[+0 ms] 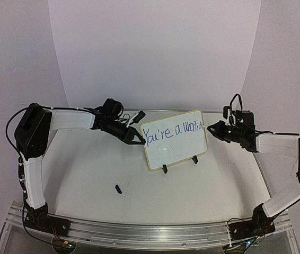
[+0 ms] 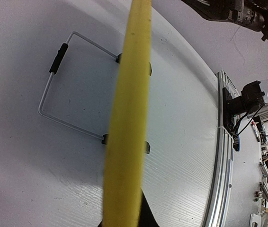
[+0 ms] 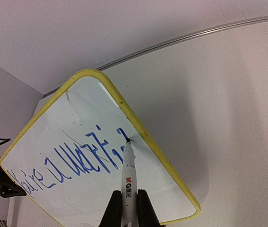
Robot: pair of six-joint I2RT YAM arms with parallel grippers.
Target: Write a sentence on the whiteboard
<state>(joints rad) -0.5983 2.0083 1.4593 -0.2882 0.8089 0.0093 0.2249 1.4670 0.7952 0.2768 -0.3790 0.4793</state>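
Nearest the arm bases, a small dark piece [image 1: 118, 189], perhaps a pen cap, is seen lying alone on the tabletop [image 1: 86, 169], well apart from everything else. Further in, the whiteboard [image 1: 174, 138] is found standing near the middle of the tabletop on its two black clip feet [image 1: 165, 169], tilted back against a wire stand [image 2: 53, 94] that is shown behind it in the left wrist view. Its left edge is pinched by the left tool [image 1: 141, 141], which is clenched on the yellow rim [image 2: 129, 118], so the board is steadied from that side. On the other side a marker [image 3: 128, 175] is clamped in the right tool [image 3: 127, 195], and its tip is pressed to the white surface just inside the right rim. The sentence [image 1: 171, 132] is written in thin blue strokes, starting "You're a" and followed by a longer word whose last letters are crowded against the rim and cannot be read with certainty. The step in hand is judged to be the writing itself, late in the first line. Though little room is left there, the next stroke is likely to carry on the unfinished letter on the same line, with the board kept braced. Beyond the board only the pale curved backdrop [image 1: 155, 53] is seen.
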